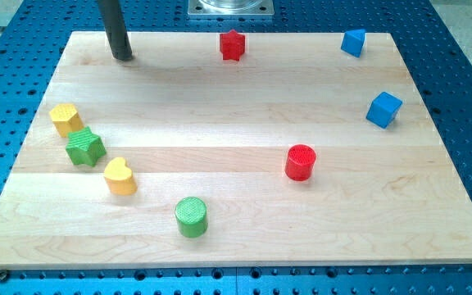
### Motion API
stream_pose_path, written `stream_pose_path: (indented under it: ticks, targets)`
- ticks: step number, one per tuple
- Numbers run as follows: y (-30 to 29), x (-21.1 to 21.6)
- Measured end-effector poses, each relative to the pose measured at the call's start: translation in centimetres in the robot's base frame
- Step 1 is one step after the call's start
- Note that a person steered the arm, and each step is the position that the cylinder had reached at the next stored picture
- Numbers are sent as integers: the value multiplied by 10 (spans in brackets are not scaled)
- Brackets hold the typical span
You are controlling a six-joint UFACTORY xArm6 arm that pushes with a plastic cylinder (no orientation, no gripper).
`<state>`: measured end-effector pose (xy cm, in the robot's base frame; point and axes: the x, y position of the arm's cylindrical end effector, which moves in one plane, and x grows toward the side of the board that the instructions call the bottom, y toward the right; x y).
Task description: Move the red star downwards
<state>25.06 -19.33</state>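
Note:
The red star sits near the view's top edge of the wooden board, about the middle. My tip rests on the board at the view's top left, well to the left of the red star and apart from it. No block touches the tip.
A red cylinder stands right of centre. A blue triangular block and a blue cube are at the right. A yellow block, a green star, a yellow heart and a green cylinder are at the lower left.

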Motion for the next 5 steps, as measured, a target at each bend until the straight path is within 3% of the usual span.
stream_pose_path:
  ticks: [1,2,4,5]
  targets:
    - [5,9]
    - [30,-10]
    - [156,-25]
    - [172,-55]
